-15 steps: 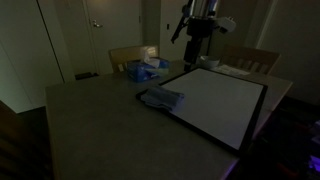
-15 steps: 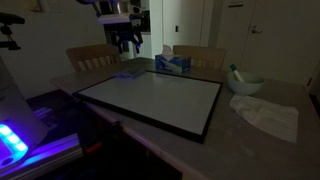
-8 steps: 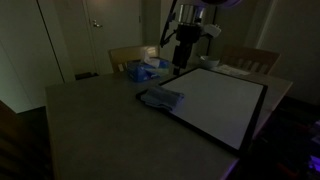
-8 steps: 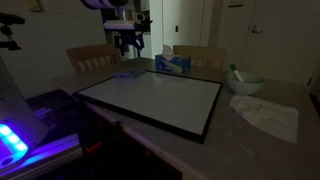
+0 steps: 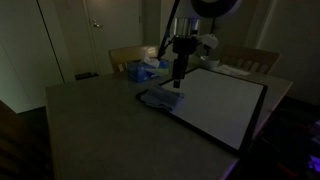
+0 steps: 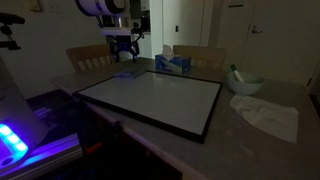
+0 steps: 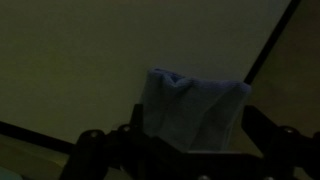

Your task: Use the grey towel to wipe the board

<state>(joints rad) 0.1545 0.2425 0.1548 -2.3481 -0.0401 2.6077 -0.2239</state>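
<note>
Hand (image 5: 178, 84) wide open, empty, hanging just above the grey towel (image 5: 160, 98) at frame centre. In the wrist view the grey towel sits lower centre, inside the jaw span. It lies on the white board (image 5: 222, 102) at its edge. Go straight down and pinch the raised folds, not the flat hem. Containers: tissue box (image 6: 172, 63) upper centre, tissue poking out. Bowl (image 6: 245, 86) at right, something thin sticks up from it, can't tell what.
</note>
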